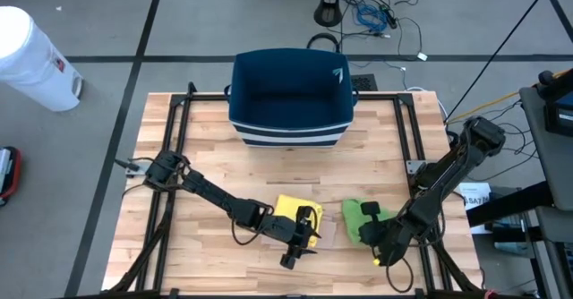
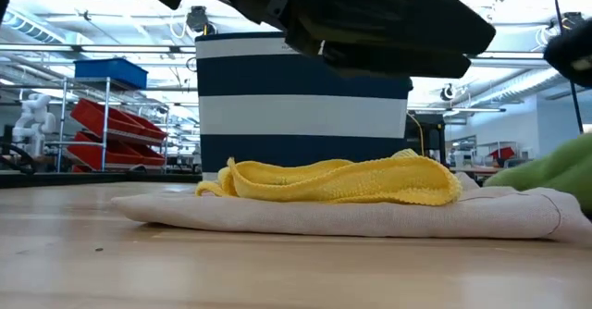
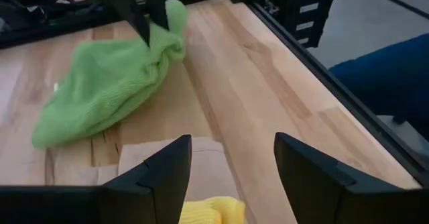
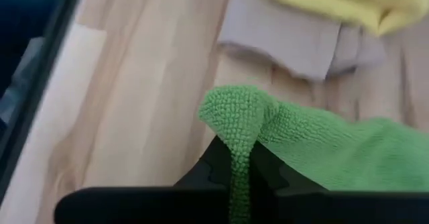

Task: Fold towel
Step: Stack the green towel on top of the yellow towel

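Wooden slat table (image 1: 376,147), nubby green towel (image 4: 322,143)

Bare wood between blue bin (image 1: 291,98) and cloths, yellow cloth (image 1: 294,211) and green towel (image 1: 356,218) apparently close together

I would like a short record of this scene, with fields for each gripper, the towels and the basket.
right gripper: shut, pinching an edge of the green towel
left gripper: open, above the yellow towel, holding nothing
yellow towel: lies folded on a beige cloth
green towel: crumpled, beside the beige cloth
basket: dark blue with white stripes, at the table's far side
table: light wood
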### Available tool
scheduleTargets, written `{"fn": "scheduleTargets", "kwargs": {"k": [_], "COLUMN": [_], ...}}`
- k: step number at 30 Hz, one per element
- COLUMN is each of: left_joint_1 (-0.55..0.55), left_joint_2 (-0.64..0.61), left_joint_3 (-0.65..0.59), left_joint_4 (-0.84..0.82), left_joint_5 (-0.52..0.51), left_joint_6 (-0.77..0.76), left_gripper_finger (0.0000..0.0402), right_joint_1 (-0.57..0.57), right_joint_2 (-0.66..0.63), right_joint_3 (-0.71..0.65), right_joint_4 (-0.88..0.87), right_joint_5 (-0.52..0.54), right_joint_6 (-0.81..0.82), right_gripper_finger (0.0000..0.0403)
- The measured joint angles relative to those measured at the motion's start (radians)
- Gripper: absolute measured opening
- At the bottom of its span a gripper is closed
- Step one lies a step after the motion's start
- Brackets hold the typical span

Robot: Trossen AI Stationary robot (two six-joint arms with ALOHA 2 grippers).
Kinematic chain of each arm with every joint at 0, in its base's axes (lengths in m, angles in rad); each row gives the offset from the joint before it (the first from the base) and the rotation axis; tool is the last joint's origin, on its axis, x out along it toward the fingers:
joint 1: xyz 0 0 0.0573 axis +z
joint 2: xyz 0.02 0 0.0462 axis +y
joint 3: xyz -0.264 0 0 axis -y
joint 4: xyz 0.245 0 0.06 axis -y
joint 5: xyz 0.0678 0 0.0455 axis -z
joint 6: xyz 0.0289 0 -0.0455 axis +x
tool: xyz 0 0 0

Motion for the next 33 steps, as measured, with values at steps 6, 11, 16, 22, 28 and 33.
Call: {"fn": "scheduleTargets", "kwargs": {"k": [6,11,16,22,28,33], "left_joint_1": [0.000,-0.001,0.012,0.064,0.116,0.133], "left_joint_2": [0.000,0.000,0.000,0.000,0.021,0.104], "left_joint_3": [0.001,0.001,0.001,0.001,0.002,0.003], "left_joint_4": [-0.039,-0.080,0.011,0.042,0.082,0.201], "left_joint_5": [-0.026,-0.236,-0.233,-0.194,-0.139,-0.022], "left_joint_6": [0.001,0.073,0.136,0.136,0.112,0.096], "left_gripper_finger": [0.0220,0.0220,0.0220,0.0230,0.0267,0.0295], "right_joint_1": [-0.022,-0.041,-0.068,-0.083,-0.082,-0.085], "right_joint_2": [-0.116,-0.212,-0.270,-0.279,-0.277,-0.277], "right_joint_3": [0.001,0.001,0.001,0.002,0.002,0.002], "right_joint_4": [-0.016,-0.078,-0.092,-0.093,-0.092,-0.088], "right_joint_5": [0.028,0.021,0.018,0.018,0.018,0.020], "right_joint_6": [-0.145,-0.257,-0.309,-0.334,-0.337,-0.338], "right_gripper_finger": [0.0006,0.0006,0.0005,0.0005,0.0005,0.0004]}}
